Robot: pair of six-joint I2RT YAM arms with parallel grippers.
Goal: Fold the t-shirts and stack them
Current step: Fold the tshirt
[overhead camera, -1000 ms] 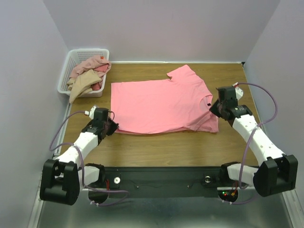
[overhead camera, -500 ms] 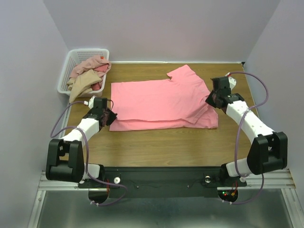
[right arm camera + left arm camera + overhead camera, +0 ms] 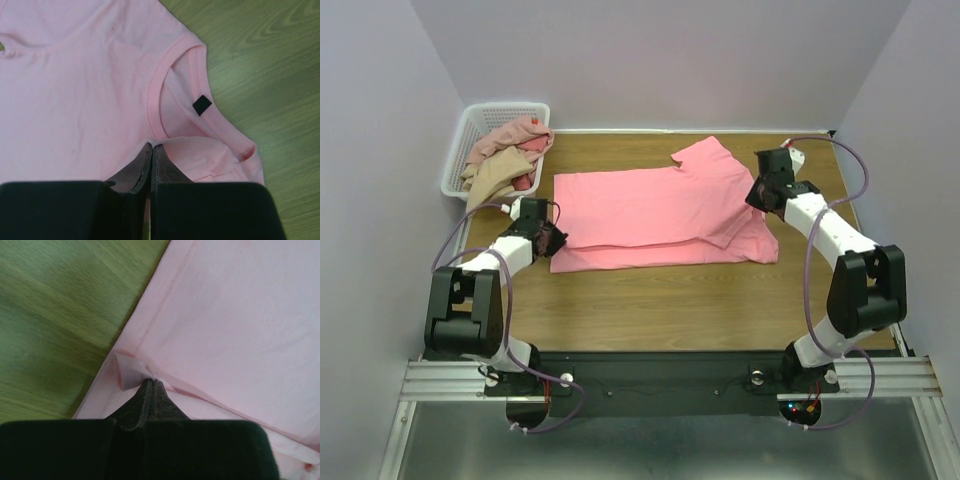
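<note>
A bright salmon-pink t-shirt (image 3: 650,205) lies spread on the wooden table, its near edge folded up over itself. My left gripper (image 3: 553,240) is shut on the shirt's left hem corner (image 3: 131,371). My right gripper (image 3: 757,196) is shut on the cloth beside the neckline (image 3: 160,127), where a small black tag (image 3: 202,104) shows. More shirts, dusty pink (image 3: 510,137) and tan (image 3: 490,180), lie heaped in the basket at the back left.
A white lattice basket (image 3: 465,135) stands at the table's back left corner. Walls close in the table on three sides. Bare wood (image 3: 670,305) lies between the shirt and the arm bases.
Both grippers have moved away from the bases toward the back, carrying the shirt's near edge over the shirt. The fold has grown deeper and the shirt looks narrower front to back.
</note>
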